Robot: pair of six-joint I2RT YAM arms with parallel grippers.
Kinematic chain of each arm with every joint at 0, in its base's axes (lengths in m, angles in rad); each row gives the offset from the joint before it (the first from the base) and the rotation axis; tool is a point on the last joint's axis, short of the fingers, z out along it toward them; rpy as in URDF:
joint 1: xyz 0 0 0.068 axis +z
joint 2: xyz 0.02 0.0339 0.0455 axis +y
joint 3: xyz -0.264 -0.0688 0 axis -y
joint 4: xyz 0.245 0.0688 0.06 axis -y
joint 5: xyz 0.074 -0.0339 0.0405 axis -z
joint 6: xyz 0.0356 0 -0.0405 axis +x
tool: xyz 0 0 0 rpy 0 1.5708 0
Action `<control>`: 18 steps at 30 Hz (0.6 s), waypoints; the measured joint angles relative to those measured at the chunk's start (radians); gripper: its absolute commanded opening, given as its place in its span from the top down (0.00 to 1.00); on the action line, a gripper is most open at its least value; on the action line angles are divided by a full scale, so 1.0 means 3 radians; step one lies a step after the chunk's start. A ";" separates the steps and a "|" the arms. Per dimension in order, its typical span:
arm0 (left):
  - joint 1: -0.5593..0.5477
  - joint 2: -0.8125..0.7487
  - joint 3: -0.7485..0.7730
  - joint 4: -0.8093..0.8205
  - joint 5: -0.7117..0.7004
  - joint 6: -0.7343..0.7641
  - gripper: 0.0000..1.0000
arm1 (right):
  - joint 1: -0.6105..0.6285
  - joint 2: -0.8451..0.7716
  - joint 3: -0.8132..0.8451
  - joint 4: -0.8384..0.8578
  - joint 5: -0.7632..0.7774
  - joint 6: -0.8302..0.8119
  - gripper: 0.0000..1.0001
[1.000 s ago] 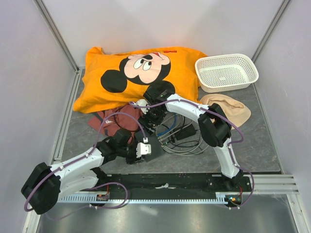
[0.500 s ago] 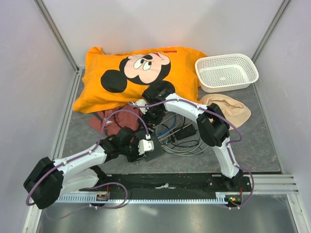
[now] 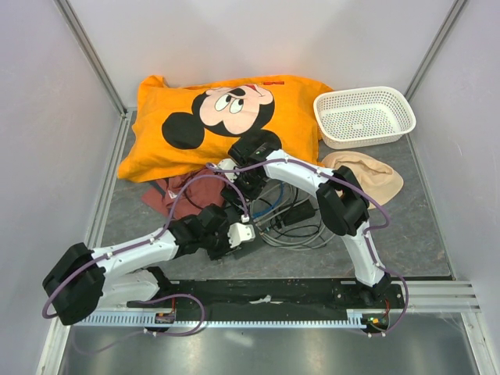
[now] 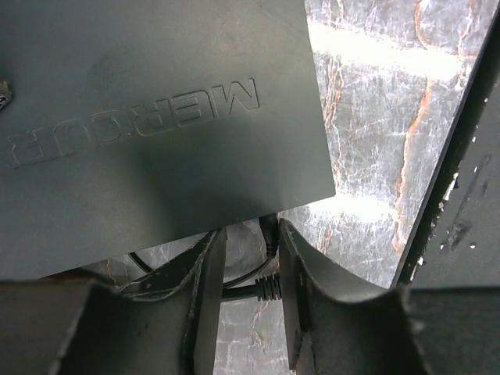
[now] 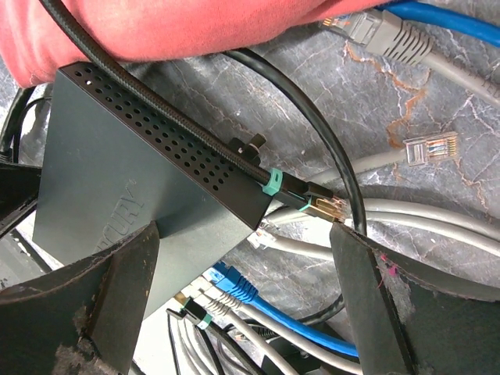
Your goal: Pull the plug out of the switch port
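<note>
The dark grey switch (image 4: 156, 117), embossed MERCURY, lies mid-table under both grippers (image 3: 250, 248). In the right wrist view its perforated side (image 5: 141, 117) faces up, and a blue plug (image 5: 234, 283) and grey plugs sit in the row of ports along its lower edge. My left gripper (image 4: 251, 234) is slightly open. Its fingers straddle a black right-angle plug (image 4: 270, 234) that enters the switch's edge, and the right finger touches it. My right gripper (image 5: 244, 234) is wide open around the switch's corner and holds nothing.
A braided black cable with a gold plug (image 5: 320, 205) crosses the switch. Loose grey plugs (image 5: 426, 147) and a cable tangle (image 3: 293, 219) lie right of it, red cloth (image 3: 183, 195) to the left. An orange pillow (image 3: 226, 117), white basket (image 3: 364, 116) and beige cloth (image 3: 367, 173) lie behind.
My left gripper has slid right and forward to the switch's left edge. The right arm has hardly moved.
</note>
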 measured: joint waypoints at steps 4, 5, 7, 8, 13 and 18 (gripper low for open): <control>-0.0065 0.0114 0.0085 -0.0020 -0.0159 -0.0128 0.64 | 0.0000 0.0006 0.0033 -0.0001 0.0052 -0.0003 0.02; -0.0076 0.0141 0.0107 -0.0019 -0.0210 -0.0167 0.64 | -0.0001 0.0010 0.0047 0.0000 0.0069 -0.0004 0.02; -0.0092 0.0155 0.0132 -0.0019 -0.0324 -0.0268 0.62 | -0.0005 0.0028 0.0089 -0.0006 0.0104 -0.0003 0.02; -0.0109 0.0155 0.0142 -0.0020 -0.0392 -0.0317 0.62 | -0.0005 0.0043 0.0116 -0.0010 0.0120 -0.0003 0.02; -0.0201 0.0170 0.0211 -0.0066 -0.0662 -0.0553 0.63 | -0.0005 0.0076 0.0177 -0.0027 0.0145 0.0006 0.02; -0.0215 0.0238 0.0294 -0.0144 -0.0734 -0.0752 0.63 | -0.0009 0.0122 0.0253 -0.0069 0.0142 0.0006 0.02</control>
